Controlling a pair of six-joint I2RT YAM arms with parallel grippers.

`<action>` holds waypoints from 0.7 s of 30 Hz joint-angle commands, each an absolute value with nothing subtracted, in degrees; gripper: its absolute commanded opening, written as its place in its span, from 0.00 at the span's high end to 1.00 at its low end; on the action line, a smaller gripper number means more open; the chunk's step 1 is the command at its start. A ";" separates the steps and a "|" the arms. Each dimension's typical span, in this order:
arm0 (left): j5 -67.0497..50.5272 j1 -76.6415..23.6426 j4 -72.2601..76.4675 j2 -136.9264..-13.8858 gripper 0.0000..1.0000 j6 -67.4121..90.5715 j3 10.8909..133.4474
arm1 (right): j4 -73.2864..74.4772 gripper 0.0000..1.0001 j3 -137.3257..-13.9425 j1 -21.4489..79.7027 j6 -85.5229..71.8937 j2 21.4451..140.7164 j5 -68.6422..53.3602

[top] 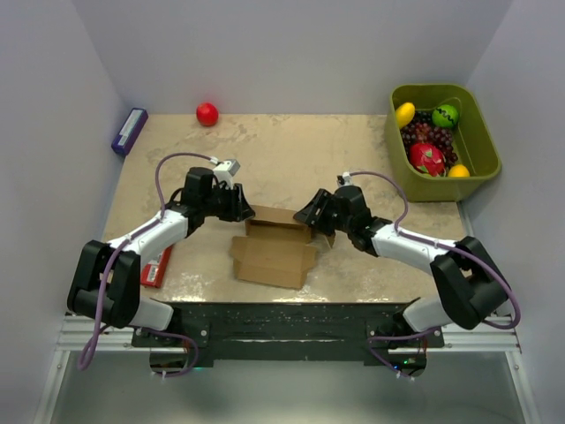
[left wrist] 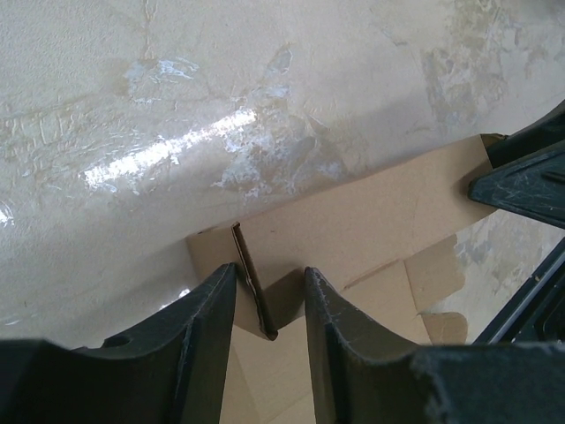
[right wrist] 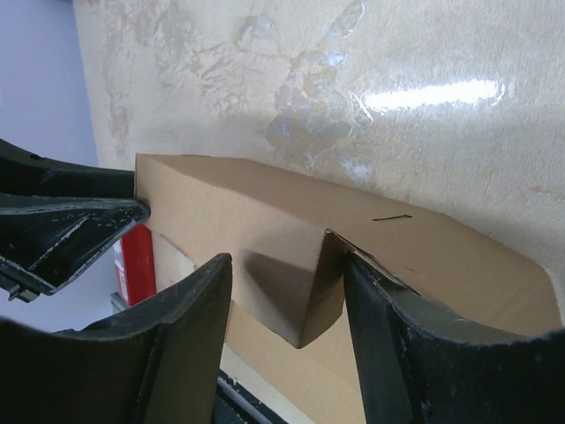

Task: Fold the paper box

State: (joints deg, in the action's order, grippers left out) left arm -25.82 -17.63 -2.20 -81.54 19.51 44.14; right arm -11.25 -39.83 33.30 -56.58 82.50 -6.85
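The paper box (top: 274, 253) is a brown cardboard sheet at the table's centre, its far panel raised upright. My left gripper (top: 242, 212) is at the panel's left end and my right gripper (top: 312, 215) at its right end. In the left wrist view the gripper (left wrist: 269, 269) is open around a thin upright end flap (left wrist: 252, 283) of the box (left wrist: 371, 221). In the right wrist view the gripper (right wrist: 287, 258) is open around a folded-in end flap (right wrist: 300, 291) of the box (right wrist: 229, 212), and its right finger (right wrist: 380, 309) touches the flap's fold.
A flat red box (top: 156, 265) lies under my left arm. A purple box (top: 129, 131) and a red ball (top: 207, 113) sit at the back left. A green bin (top: 481, 141) of fruit stands at the back right.
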 commanded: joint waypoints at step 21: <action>-29.53 -17.14 -0.88 -81.82 0.62 20.04 43.07 | -36.29 0.60 -28.65 33.13 -73.30 83.76 -8.09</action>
